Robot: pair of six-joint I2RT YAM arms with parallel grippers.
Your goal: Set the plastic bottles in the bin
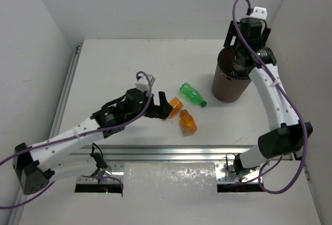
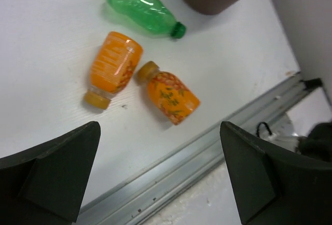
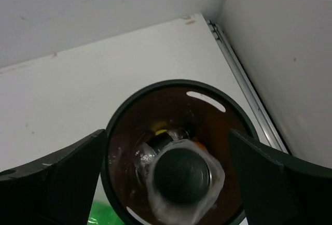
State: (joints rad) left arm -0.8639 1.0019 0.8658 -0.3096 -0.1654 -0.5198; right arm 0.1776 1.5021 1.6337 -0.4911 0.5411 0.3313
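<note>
— How many bottles lie out?
— Three mid-table: two orange bottles (image 2: 111, 67) (image 2: 169, 93), one green bottle (image 2: 144, 8). A clear bottle (image 3: 179, 176) sits in the bin (image 1: 229, 82), far right.
— Claws?
— Left gripper (image 2: 155, 176) spread empty; right gripper (image 3: 166, 176) spread above the bin

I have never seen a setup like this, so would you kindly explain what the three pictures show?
Two white robot arms are bolted to a table's near edge. The top picture looks down from above; the other two come from cameras on each wrist.

The left gripper is open and empty, near two orange bottles and a green bottle lying on the table.

The right gripper hangs open over the brown bin. A clear bottle with a dark cap appears inside or dropping into it.
</note>
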